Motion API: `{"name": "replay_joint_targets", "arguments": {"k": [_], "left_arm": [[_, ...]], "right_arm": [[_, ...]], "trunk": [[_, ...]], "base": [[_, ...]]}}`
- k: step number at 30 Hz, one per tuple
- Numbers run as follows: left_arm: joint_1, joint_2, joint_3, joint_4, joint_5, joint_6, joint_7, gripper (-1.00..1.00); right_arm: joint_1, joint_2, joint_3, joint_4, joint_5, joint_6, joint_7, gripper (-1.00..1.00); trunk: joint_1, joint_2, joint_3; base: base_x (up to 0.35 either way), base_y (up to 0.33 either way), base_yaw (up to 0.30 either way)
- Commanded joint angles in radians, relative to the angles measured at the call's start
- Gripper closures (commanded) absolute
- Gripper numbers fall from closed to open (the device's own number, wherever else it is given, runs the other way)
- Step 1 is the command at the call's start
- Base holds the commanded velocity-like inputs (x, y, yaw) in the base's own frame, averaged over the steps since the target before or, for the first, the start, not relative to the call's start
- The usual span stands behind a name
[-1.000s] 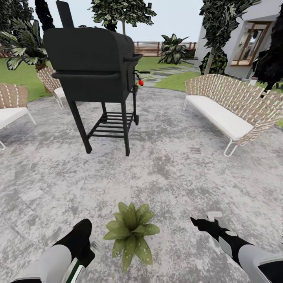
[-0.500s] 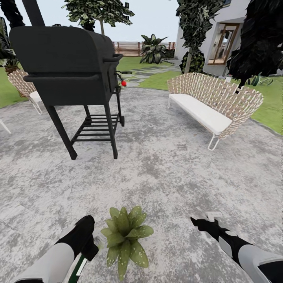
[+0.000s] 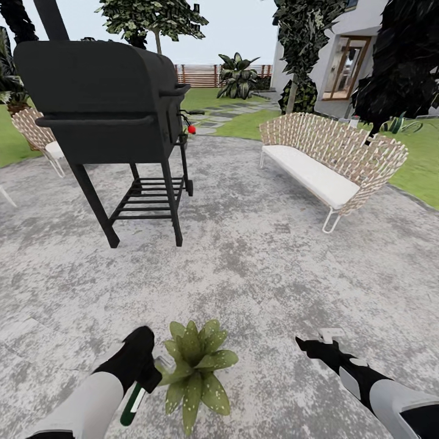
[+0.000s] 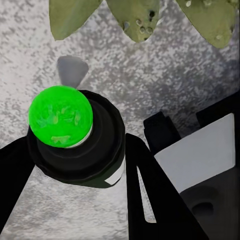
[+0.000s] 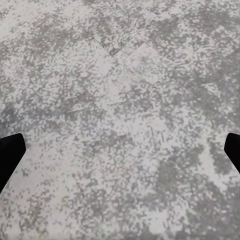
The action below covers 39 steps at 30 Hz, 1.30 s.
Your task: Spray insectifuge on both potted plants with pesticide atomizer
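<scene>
My left gripper (image 3: 145, 373) is shut on the pesticide atomizer (image 3: 132, 406), a slim dark-green bottle held tilted, with its white spray head (image 3: 160, 364) pointing at the leaves. In the left wrist view the atomizer (image 4: 75, 137) shows end-on between my black fingers (image 4: 145, 185), its bright green top towards the camera. One potted plant (image 3: 195, 366), a low green rosette, stands on the paved patio right beside the spray head. Small specks dot its leaves (image 4: 142, 22); I cannot tell whether they are insectifuge. My right gripper (image 3: 318, 340) hovers open over bare paving to the plant's right.
A black barbecue grill (image 3: 110, 122) on legs stands ahead on the left. A wicker sofa (image 3: 329, 158) with a white cushion sits ahead on the right. The lawn (image 3: 421, 164), trees and a house wall border the patio (image 3: 262, 268).
The camera first turned, sliding the whole scene leftward. Since then my left gripper has risen and moved closer to the plant, bringing more of the atomizer into sight.
</scene>
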Motion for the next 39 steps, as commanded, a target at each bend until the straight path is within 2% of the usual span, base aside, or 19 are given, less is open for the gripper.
{"name": "replay_joint_targets", "arguments": {"k": [1, 14, 23, 26, 29, 39], "left_arm": [[0.0, -0.002, 0.003, -0.003, -0.013, 0.001, -0.01, 1.0], [-0.009, -0.007, 0.003, -0.019, -0.014, 0.002, -0.01, 1.0], [-0.01, -0.004, 0.003, -0.009, -0.013, 0.002, -0.009, 1.0], [-0.01, -0.004, 0.003, -0.007, -0.012, 0.002, -0.009, 1.0], [-0.01, -0.004, 0.002, -0.007, -0.012, 0.001, -0.009, 1.0], [-0.01, -0.004, 0.001, -0.007, -0.012, 0.0, -0.008, 1.0]], "right_arm": [[-0.001, 0.0, 0.008, 0.001, -0.011, -0.003, 0.005, -1.0], [-0.001, 0.0, 0.007, 0.001, -0.011, -0.003, 0.005, -1.0], [-0.001, 0.0, 0.007, 0.001, -0.011, -0.003, 0.005, -1.0], [-0.001, 0.0, 0.007, 0.001, -0.027, -0.003, 0.005, -1.0], [-0.001, 0.0, 0.008, 0.001, -0.061, -0.003, 0.005, -1.0], [-0.001, 0.0, 0.008, 0.001, -0.067, -0.003, 0.005, -1.0]], "trunk": [[0.0, 0.0, -0.001], [0.0, 0.0, -0.001], [0.0, 0.0, -0.001], [0.0, 0.0, -0.001], [0.0, 0.0, -0.001], [0.0, 0.0, -0.001]], "base": [[0.0, 0.0, 0.0], [0.0, 0.0, -0.001], [-0.004, 0.005, -0.255], [-0.115, 0.188, -0.176], [-0.141, 0.252, -0.038], [-0.127, 0.244, -0.028]]}}
